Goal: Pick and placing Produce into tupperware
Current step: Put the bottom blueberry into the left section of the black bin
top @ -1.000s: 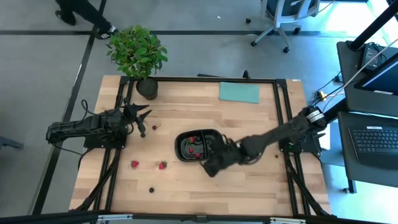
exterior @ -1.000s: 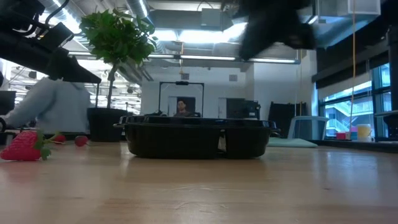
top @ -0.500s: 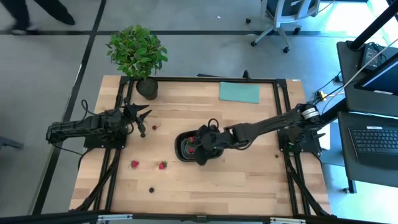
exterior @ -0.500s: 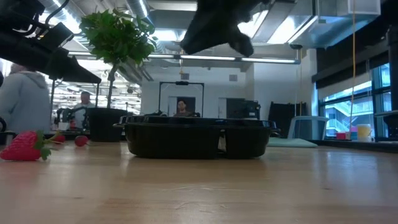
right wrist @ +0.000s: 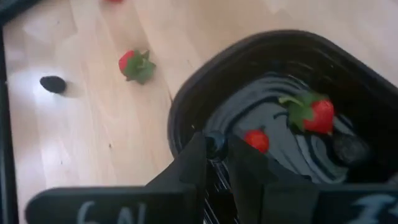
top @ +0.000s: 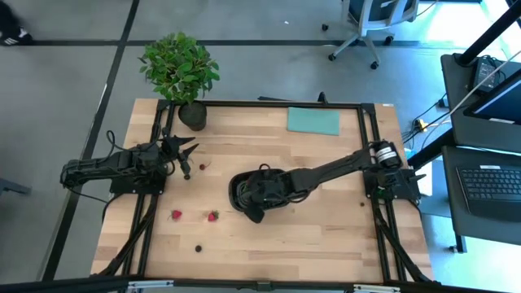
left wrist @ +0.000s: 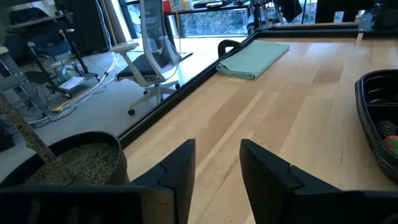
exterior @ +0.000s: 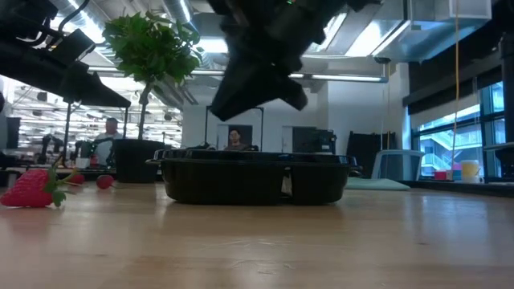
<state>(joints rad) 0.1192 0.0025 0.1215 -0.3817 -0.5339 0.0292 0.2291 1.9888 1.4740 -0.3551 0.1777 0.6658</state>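
1. Since the earlier frame my right gripper (right wrist: 215, 163) has swung from beside the tray to above its left end, fingers clamped on a dark berry (right wrist: 215, 144).
2. Black tupperware (top: 238, 185) sits mid-table, holding a strawberry, a small round red fruit and another dark berry.
3. Loose strawberries (top: 212, 216) lie left of it.
4. Left gripper (left wrist: 216, 169) waits parted near the potted plant (top: 180, 67).
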